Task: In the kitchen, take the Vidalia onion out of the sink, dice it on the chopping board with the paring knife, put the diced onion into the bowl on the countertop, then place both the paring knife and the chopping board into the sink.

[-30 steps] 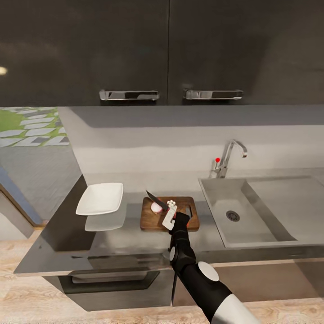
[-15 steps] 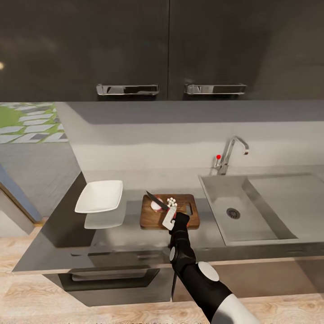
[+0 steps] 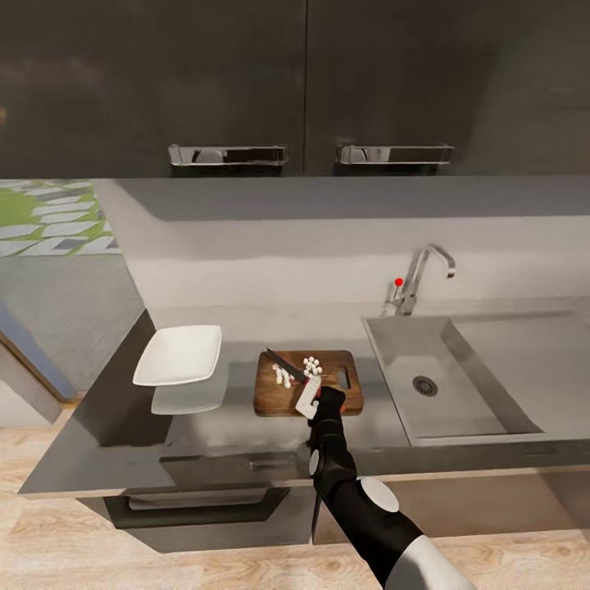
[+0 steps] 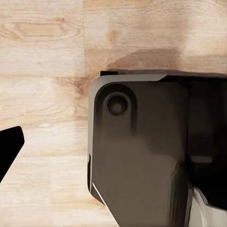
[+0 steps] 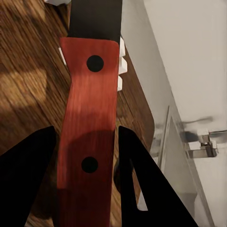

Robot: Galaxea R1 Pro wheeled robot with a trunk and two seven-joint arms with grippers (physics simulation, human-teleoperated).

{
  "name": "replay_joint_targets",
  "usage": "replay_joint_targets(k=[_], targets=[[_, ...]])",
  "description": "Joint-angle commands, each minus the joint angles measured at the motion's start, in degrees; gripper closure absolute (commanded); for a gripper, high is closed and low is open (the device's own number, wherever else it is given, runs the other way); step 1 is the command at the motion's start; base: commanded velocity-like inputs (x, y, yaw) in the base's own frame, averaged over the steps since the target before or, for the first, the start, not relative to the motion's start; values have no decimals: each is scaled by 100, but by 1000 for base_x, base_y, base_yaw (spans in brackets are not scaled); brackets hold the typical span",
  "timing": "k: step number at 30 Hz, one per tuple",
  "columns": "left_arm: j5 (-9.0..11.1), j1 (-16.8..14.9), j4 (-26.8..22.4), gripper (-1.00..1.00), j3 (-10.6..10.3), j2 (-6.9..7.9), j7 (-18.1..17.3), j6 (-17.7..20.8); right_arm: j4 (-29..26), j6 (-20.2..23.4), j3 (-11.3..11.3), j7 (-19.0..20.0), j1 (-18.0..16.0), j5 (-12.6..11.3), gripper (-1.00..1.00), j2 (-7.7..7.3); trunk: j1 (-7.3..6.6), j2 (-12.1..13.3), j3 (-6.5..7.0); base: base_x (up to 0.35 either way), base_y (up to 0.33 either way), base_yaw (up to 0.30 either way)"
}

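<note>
On the grey countertop point(image 3: 205, 430) lies the brown chopping board point(image 3: 340, 397). Small white diced onion pieces point(image 3: 311, 365) sit on it in two little heaps; no pinkish ball shows. My right gripper point(image 3: 311, 395) is shut on the paring knife point(image 3: 286, 365), its dark blade slanting over the board. In the right wrist view the red handle point(image 5: 90, 137) sits between the two dark fingers point(image 5: 137, 184), with dice point(image 5: 121, 61) beside the blade. The white bowl point(image 3: 179, 354) stands left of the board. The sink point(image 3: 401, 348) is to the right.
A chrome tap point(image 3: 422, 274) with a red knob stands behind the basin, and the drainboard point(image 3: 524, 369) stretches right. Dark wall cabinets point(image 3: 303, 82) hang overhead. The left wrist view looks down at wooden floor point(image 4: 42, 52) and my dark base point(image 4: 142, 156).
The pinkish onion piece beside the blade has become small white dice. The head camera has shifted slightly; the right arm and knife have hardly moved.
</note>
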Motion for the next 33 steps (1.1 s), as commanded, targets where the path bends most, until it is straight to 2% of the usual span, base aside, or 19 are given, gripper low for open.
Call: replay_joint_targets(k=[1,10,12,13,15,17,19,21,24,26,28,29,31,33], targets=[[60,-4,5,-100,-42,4,-15,-19,2,40,16,-8,-5,-10,100,-3,3,-10,-11,0,0,0],[56,-4,5,-100,-46,4,-15,-19,-39,31,5,-9,-8,-6,100,-3,3,-10,-12,0,0,0],[56,-4,5,-100,-47,4,-13,-19,-152,30,-82,1,-8,-10,100,-3,3,-10,-12,0,0,0],[58,-4,5,-100,-48,4,-14,-19,-321,27,-272,56,-8,-14,100,-3,3,-10,-12,0,0,0],[56,-4,5,-100,-49,4,-14,-19,-827,25,-802,402,-8,-46,100,-3,3,-10,-12,0,0,0],[57,-4,5,-100,-50,4,-15,-19,-1514,29,-1418,1237,-7,-71,100,-3,3,-10,-12,0,0,0],[56,-4,5,-100,-50,4,-15,-19,-1969,27,-1959,2041,-5,-77,100,-3,3,-10,-12,0,0,0],[56,-4,5,-100,-50,4,-15,-19,-2152,23,-2300,2376,-8,-79,100,-3,3,-10,-12,0,0,0],[57,-4,7,-100,-50,-1,-15,-17,-2383,29,-2564,2533,-7,-94,100,3,3,-10,-12,0,0,0],[56,-4,12,-100,-50,-3,-15,-17,-2547,34,-2981,2621,-7,-242,100,5,3,-10,-12,0,0,0],[56,-4,9,-100,-50,-4,-15,-18,-2645,38,-3726,2714,-9,-631,100,-8,3,-10,-12,0,0,0],[56,-4,10,-100,-51,-7,-15,-19,-2713,38,-4014,2732,-9,-822,100,-63,3,-10,-12,0,0,0],[56,-4,8,-100,-52,-11,-13,-17,-2778,57,-4380,2745,-8,-1119,100,-198,3,-10,-12,0,-9,0],[56,-4,6,-100,-50,-13,-12,-17,-2800,69,-4631,2749,-7,-1429,100,-273,3,-10,-12,24,-101,0]])
